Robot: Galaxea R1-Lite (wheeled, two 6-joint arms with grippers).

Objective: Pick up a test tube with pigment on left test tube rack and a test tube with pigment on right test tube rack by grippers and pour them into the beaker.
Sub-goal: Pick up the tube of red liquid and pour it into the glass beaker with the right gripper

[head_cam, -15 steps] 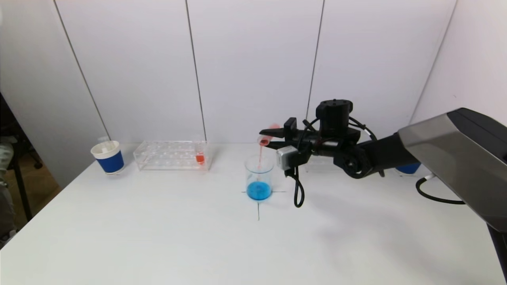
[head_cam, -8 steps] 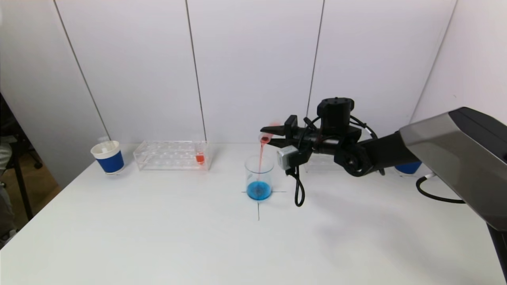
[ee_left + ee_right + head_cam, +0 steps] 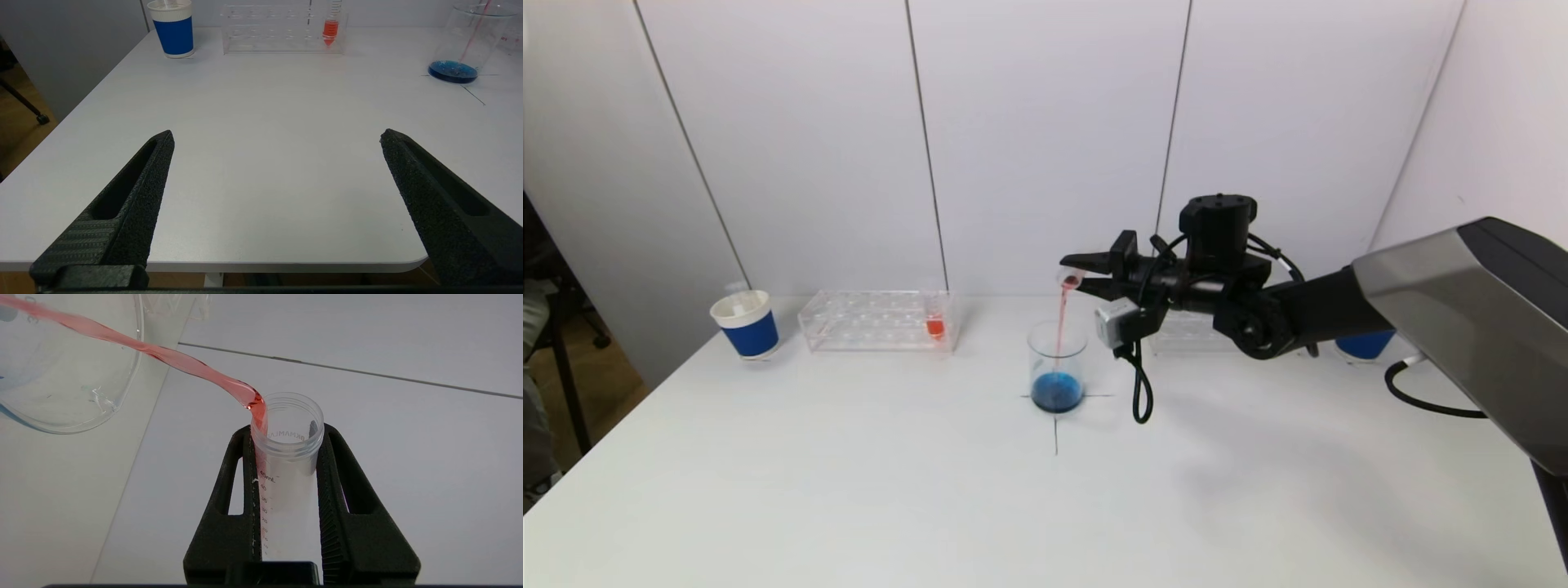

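Entry: pouring step, right-hand tube.

- Right pincer (image 3: pixel 1085 276): clenched on a test tube (image 3: pixel 286 457), tipped past level above the beaker (image 3: pixel 1057 366).
- Red pigment stream (image 3: pixel 163 355): runs from the tube mouth at the pincer's tip down into the beaker directly below it, onto blue liquid (image 3: pixel 1057 392) already there.
- Tube body: looks nearly drained.
- Left pincer (image 3: pixel 278 192): released, jaws wide, parked well above the bench (image 3: pixel 261 163), grasping nothing.
- Left rack (image 3: pixel 876 320): well ahead of the left pincer, holding one red-filled tube (image 3: pixel 935 325).

Judgement: right pour close to done. Next move calls for holding the tilt until the stream stops, then righting the tube; the left tube remains unpoured.
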